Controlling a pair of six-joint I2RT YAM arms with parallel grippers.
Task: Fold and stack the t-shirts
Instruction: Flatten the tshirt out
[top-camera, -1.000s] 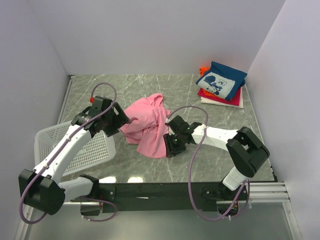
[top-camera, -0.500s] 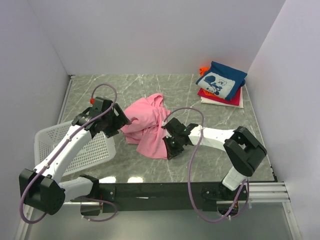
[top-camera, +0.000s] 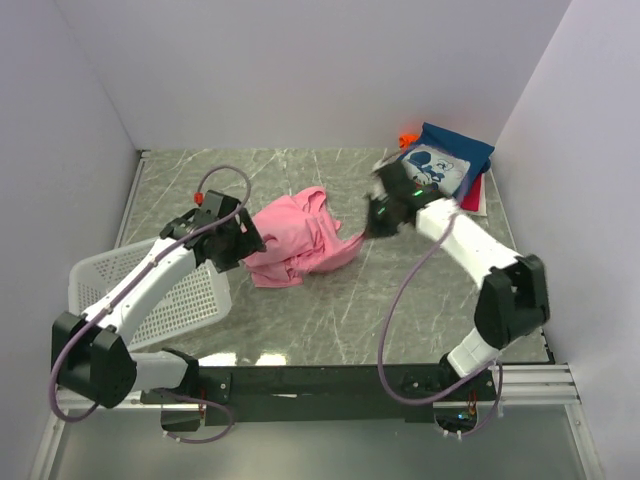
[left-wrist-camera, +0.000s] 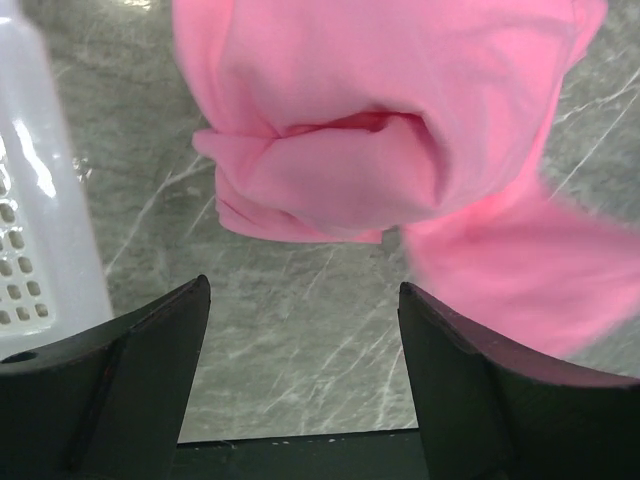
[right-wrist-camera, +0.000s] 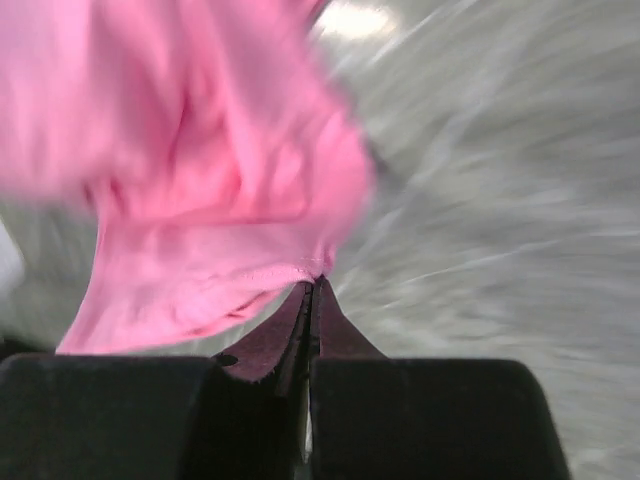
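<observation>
With right gripper (top-camera: 368, 230), pinches tight an edge of the pink tee (top-camera: 295, 240), right of centre in the top view, a strip of cloth drawn taut toward the fingers. Holds left gripper (top-camera: 243, 240) spread wide, gripping nothing, just left of the tee. Shows marble table (top-camera: 400, 300) across the middle, white basket (top-camera: 150, 295) at lower left. Leaves the tee crumpled at centre, the folded stack (top-camera: 440, 170) at upper right, behind the right arm.
</observation>
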